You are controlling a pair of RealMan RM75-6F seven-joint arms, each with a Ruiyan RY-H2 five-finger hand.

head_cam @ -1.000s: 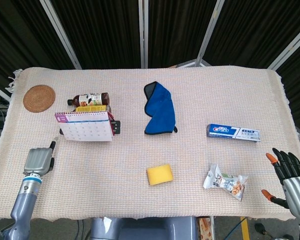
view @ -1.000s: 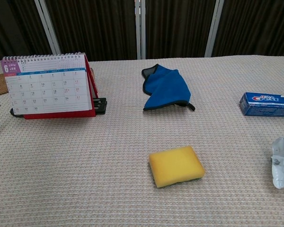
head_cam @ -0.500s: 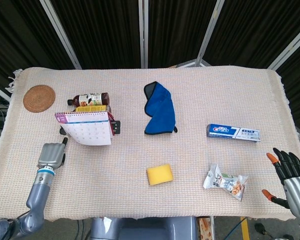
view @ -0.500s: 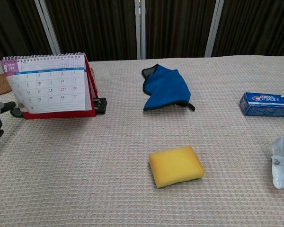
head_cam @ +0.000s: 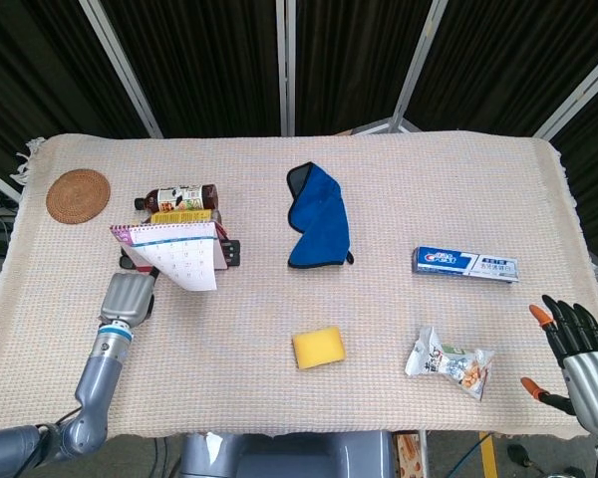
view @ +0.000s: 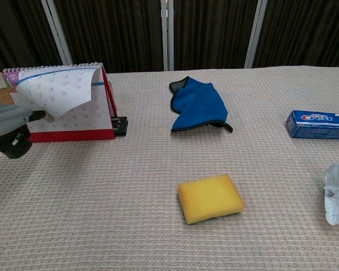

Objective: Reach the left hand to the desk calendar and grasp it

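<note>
On the beige woven cloth [head_cam: 399,319], the desk calendar [head_cam: 174,257] at left-center is having a page flipped over by the left hand [head_cam: 130,297], so the page might get creased.

1 calendar [head_cam: 175,254] | 1 bottle [head_cam: 177,196] | 1 sponge [head_cam: 318,348] | 1 cloth [head_cam: 319,216] | 1 coaster [head_cam: 78,195]

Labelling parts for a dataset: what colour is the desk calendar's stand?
Red. The desk calendar shows its red base and back panel best in the chest view.

Red desk calendar [view: 73,107] upright, front page seemingly curled up
</note>
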